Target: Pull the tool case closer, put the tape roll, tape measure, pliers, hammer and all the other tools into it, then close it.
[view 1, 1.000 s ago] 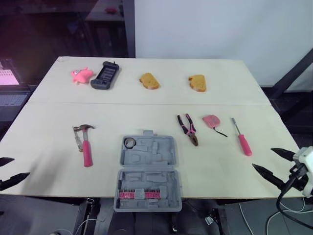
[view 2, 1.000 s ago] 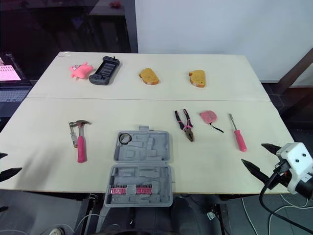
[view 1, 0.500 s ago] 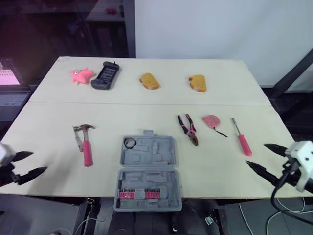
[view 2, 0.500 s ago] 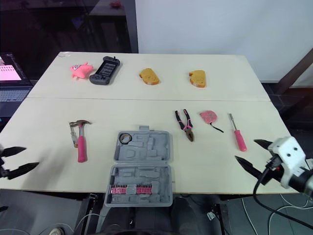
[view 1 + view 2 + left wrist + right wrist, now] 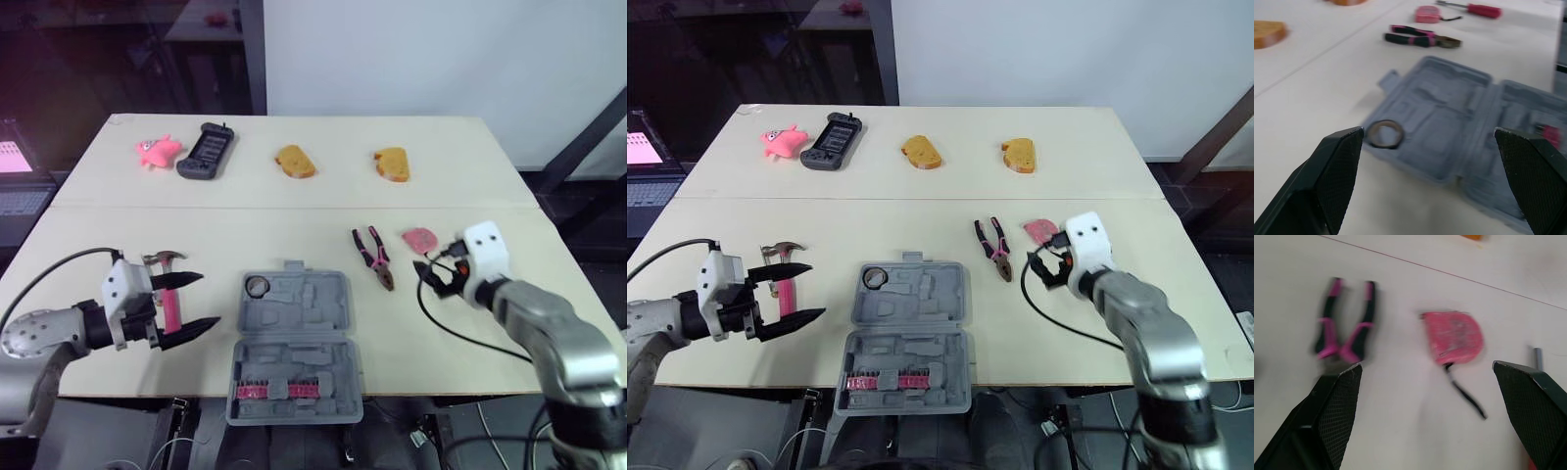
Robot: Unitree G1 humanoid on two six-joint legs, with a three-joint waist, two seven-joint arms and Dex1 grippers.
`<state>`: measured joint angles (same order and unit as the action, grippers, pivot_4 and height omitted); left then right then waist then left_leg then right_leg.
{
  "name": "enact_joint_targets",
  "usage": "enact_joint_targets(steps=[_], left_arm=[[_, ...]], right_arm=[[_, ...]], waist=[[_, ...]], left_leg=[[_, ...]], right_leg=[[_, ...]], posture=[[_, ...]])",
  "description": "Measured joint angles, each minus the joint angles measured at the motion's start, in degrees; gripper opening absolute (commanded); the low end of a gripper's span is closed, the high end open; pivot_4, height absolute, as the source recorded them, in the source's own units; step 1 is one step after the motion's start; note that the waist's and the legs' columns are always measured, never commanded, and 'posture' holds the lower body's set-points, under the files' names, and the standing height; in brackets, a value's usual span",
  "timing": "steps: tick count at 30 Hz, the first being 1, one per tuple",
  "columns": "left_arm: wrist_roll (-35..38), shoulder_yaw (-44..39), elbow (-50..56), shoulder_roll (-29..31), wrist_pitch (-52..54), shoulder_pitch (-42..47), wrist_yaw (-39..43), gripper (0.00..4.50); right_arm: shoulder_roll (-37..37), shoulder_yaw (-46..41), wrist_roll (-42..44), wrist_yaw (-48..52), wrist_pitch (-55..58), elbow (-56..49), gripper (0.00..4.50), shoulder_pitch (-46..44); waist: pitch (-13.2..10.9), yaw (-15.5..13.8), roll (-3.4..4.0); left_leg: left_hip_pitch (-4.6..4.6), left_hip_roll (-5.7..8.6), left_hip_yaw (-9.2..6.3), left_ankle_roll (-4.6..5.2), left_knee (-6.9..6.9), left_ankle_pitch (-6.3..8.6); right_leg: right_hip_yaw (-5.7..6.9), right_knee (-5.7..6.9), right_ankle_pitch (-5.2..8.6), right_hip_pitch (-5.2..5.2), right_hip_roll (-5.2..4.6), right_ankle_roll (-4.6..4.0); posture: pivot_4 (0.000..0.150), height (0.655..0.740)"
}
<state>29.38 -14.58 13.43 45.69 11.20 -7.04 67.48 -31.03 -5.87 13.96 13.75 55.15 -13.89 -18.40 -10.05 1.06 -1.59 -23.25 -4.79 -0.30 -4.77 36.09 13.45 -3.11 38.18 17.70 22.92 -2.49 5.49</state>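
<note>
Some of the hammer (image 5: 163, 258) lies hidden behind the left gripper (image 5: 209, 299).

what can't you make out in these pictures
- Screwdriver: right wrist view, handle mostly behind a finger of the right gripper.
- Hammer: eye views, handle crossed by the left gripper.
- Tape measure: eye views, strap behind the right gripper.
- Bits in the tool case: left wrist view, blurred.

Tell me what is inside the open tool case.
The tool case holds a tape roll in a far corner recess on the robot's left, and a pink strip of bits in the near half. The other moulded recesses look empty. Nothing covers the interior.
</note>
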Motion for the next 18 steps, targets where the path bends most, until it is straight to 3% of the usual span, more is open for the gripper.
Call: enact_joint_targets(steps=[10, 14, 17, 18], left_arm=[[-0.1, 2.5, 2.3, -0.3, -1.7, -0.2, 1.0, 4.48], [-0.2, 2.5, 3.1, -0.9, -1.8, -0.5, 0.7, 4.48], [-0.6, 2.6, 3.2, -1.1, -2.3, -1.6, 0.5, 4.5], [-0.7, 2.6, 3.2, -1.1, -2.6, -1.7, 0.5, 4.5]], right_arm=[[1.3, 4.1, -6.4, 0.7, -8.5, 35.8, 4.5, -14.5], [1.3, 5.0, -7.3, 2.6, -12.4, 40.2, 4.5, -16.2], [1.9, 5.3, -8.0, 3.9, -14.9, 42.9, 3.72, -17.0], [2.4, 5.3, -8.1, 4.1, -15.5, 43.4, 3.15, -17.3]], waist=[[0.0, 0.1, 0.09], [0.0, 0.3, 0.08], [0.0, 0.6, 0.04], [0.0, 0.7, 0.04]], left_leg=[[-0.12, -0.01, 0.01, 0.01, -0.04, 0.0], [-0.09, -0.03, 0.01, 0.02, -0.01, 0.0], [-0.05, -0.03, 0.0, 0.02, 0.02, 0.0], [-0.05, -0.03, 0.0, 0.01, 0.02, 0.0]], right_leg=[[-0.01, 0.04, -0.08, 0.18, 0.03, 0.15], [-0.01, 0.07, -0.09, 0.16, 0.06, 0.16], [-0.01, 0.07, -0.09, 0.1, 0.06, 0.16], [-0.01, 0.07, -0.09, 0.08, 0.06, 0.16]], posture=[[0.15, 0.74], [0.15, 0.74], [0.15, 0.74], [0.15, 0.74]])
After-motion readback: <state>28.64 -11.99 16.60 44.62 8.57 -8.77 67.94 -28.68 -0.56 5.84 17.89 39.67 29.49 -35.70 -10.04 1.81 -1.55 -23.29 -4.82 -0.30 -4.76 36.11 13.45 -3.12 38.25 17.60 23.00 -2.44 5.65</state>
